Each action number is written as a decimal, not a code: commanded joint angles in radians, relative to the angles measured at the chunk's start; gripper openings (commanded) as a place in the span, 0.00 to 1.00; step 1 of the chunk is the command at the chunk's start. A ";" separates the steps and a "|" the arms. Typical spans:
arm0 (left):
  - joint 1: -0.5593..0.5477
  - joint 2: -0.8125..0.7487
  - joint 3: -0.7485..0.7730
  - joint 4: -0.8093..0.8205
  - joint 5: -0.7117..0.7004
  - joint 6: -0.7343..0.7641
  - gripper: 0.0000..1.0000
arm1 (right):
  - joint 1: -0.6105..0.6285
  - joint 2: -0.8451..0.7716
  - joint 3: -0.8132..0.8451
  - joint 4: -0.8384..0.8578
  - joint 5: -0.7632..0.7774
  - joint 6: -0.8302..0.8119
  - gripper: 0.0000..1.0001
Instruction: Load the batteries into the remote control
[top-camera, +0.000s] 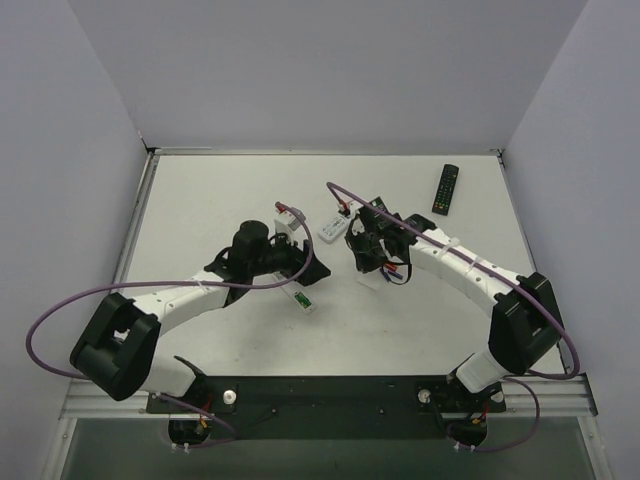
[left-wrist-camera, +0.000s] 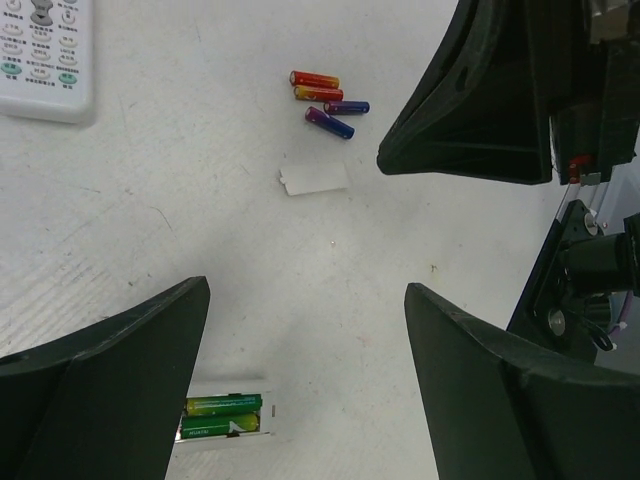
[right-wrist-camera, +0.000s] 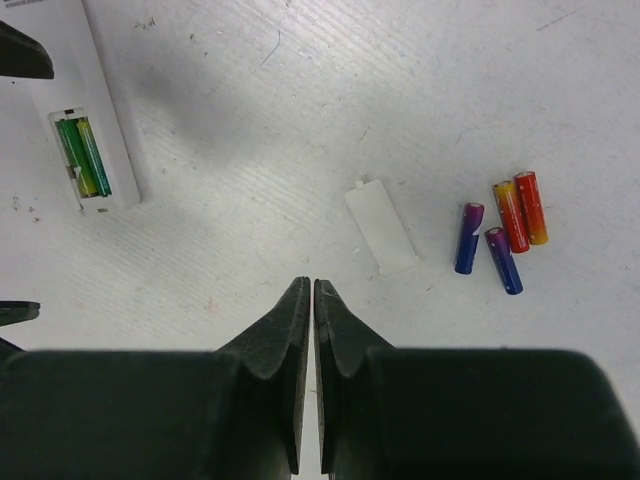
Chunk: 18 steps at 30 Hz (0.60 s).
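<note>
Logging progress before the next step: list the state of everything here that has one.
Remote control: compartment open, uncovered.
Batteries: both seated in compartment.
Battery cover: off, flat on table.
Red and purple cells: loose on table.
Left gripper: fingers open, empty.
Right gripper: fingers shut, empty.

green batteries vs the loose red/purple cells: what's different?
Place: green batteries sit in the remote control's open bay; loose cells lie on the table.
Pose: green batteries lie parallel, side by side; loose cells are splayed.
Colour: green batteries green; loose cells red-orange and purple-blue.
Shared: small cylinders.
</note>
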 joint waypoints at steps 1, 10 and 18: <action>-0.002 -0.056 0.038 0.002 -0.026 0.055 0.90 | 0.001 0.015 -0.014 -0.034 0.007 -0.029 0.13; -0.002 -0.234 -0.068 -0.064 -0.155 -0.023 0.89 | 0.001 0.195 0.076 -0.111 0.073 -0.163 0.38; 0.000 -0.380 -0.110 -0.159 -0.259 -0.052 0.89 | -0.002 0.311 0.130 -0.148 0.139 -0.238 0.40</action>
